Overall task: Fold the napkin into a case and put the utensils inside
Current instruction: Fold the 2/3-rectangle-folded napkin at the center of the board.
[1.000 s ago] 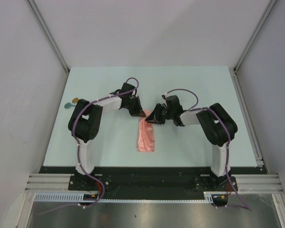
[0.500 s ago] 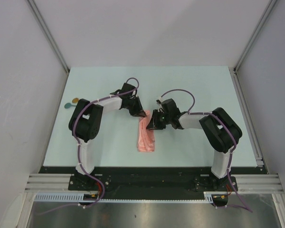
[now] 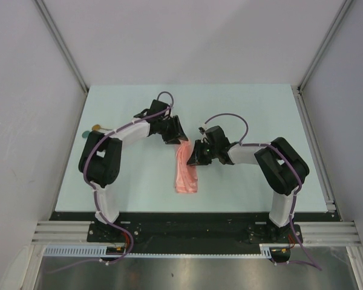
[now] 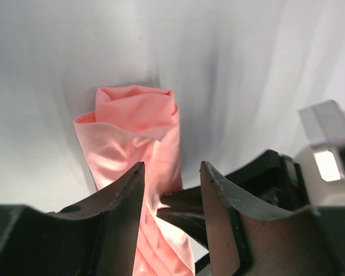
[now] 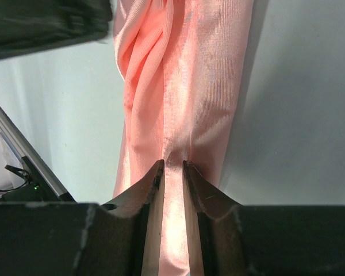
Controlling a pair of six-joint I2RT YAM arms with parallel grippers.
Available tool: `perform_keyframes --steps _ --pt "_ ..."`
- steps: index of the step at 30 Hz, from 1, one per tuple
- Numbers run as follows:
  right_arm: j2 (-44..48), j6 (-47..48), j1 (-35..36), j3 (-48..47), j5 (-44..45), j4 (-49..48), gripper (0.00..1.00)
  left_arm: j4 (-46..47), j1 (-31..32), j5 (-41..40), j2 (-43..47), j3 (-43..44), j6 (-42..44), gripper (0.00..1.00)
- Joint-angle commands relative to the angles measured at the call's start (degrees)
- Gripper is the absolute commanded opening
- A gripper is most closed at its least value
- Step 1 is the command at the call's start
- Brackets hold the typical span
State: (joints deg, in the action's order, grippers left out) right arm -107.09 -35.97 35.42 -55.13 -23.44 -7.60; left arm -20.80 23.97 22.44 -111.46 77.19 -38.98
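Note:
The napkin (image 3: 186, 171) lies mid-table as a narrow salmon-pink layered strip, running near to far, with its far end rolled over (image 4: 133, 118). My left gripper (image 3: 175, 135) hovers open over that far end, jaws apart (image 4: 171, 179), with cloth beneath them and nothing pinched. My right gripper (image 3: 193, 159) comes in from the right and is slightly open over the napkin (image 5: 187, 80), with no cloth squeezed between its fingertips (image 5: 172, 167). The utensils (image 3: 92, 130) lie at the table's left edge, partly behind the left arm.
The right gripper's dark fingers (image 4: 187, 211) show between my left jaws, so the two grippers are very close. The left gripper's body (image 5: 46, 23) fills the top-left corner of the right wrist view. White walls enclose the pale table (image 3: 260, 115) on three sides.
My left gripper has opened and let go of the napkin's far end, lifting back slightly as its elbow swung left. The right gripper moved nearer along the cloth and stayed slightly open.

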Motion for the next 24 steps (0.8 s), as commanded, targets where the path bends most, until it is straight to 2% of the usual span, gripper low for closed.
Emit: perform_keyframes --steps 1,6,10,17,20,21,23,24 --pt "-0.05 0.72 0.26 0.47 -0.02 -0.14 0.24 -2.14 -1.20 1.82 6.34 -0.37 3.47 0.50" --pt "0.12 1.16 0.44 -0.67 0.50 1.00 0.23 -4.69 -2.43 0.77 11.78 -2.91 6.37 0.51" --pt "0.92 2.13 1.49 -2.34 1.64 3.02 0.24 -4.69 -4.10 0.15 15.74 -8.96 7.52 0.50" --pt "2.50 4.76 4.30 -8.93 8.05 16.46 0.28 -5.39 -6.04 -2.75 23.47 -14.87 9.80 0.49" --pt "3.29 5.38 5.71 -11.57 13.05 21.65 0.42 -5.75 -7.00 -3.10 26.03 -16.28 10.42 0.49" --pt "3.46 5.47 5.97 -12.79 13.59 22.88 0.50 -5.83 -7.35 -2.93 26.99 -16.89 10.68 0.49" --pt "3.12 5.56 7.11 -13.94 15.43 25.78 0.60 -5.83 -8.14 -1.96 27.87 -17.42 11.03 0.49" --pt "2.77 5.64 7.47 -15.51 15.88 27.79 0.62 -5.83 -8.41 -1.61 28.75 -18.03 11.12 0.49"
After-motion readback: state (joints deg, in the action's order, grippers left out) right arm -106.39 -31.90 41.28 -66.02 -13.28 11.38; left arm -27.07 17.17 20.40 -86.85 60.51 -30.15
